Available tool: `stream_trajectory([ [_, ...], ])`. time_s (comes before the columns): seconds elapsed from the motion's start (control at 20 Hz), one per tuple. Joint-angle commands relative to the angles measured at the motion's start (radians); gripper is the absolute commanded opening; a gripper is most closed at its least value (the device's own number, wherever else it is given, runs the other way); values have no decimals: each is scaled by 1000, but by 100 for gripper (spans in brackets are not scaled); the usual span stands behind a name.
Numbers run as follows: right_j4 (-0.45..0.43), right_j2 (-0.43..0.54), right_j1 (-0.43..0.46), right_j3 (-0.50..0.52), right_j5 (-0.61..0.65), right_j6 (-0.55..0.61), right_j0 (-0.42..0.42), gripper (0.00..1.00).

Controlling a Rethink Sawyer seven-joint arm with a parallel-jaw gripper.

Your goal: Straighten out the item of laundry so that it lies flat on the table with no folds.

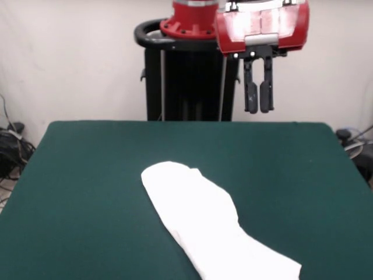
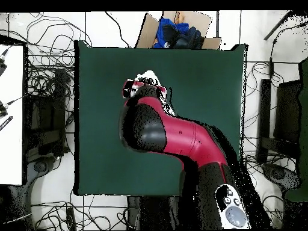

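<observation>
Laundry sits crumpled on the table (image 1: 87,192), a broad dark green top that fills most of the front view and shows as a green rectangle from overhead. Above it hangs the red and black arm (image 2: 180,135), which in the overhead view reaches across the middle of the table and hides most of the cloth beneath it. The item of laundry (image 1: 210,227), a white shirt showing only plain white fabric, lies as a long folded strip running from near the table's centre toward the near edge, at the lower right of the front view, its sides doubled over and no print visible. From overhead only a sliver of white shows beside the arm's end. The gripper (image 1: 259,96) hangs high over the far edge of the table, well apart from the shirt, its two dark fingers (image 1: 251,95) pointing down at a slant; the jaws stand slightly parted with a narrow gap between them and hold nothing. Beyond the table, from overhead, lies a cardboard box (image 2: 174,27) with blue and dark cloth in it.
</observation>
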Motion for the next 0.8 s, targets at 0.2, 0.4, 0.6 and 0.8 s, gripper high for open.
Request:
stream_trajectory([
  [0.2,-77,-11,36,-18,102,64,1,0],
  [0.4,-85,-6,31,-19,113,66,-3,0],
  [0.6,-100,12,29,-15,130,37,-12,0],
  [0.8,-132,16,32,-17,142,-4,-13,0],
])
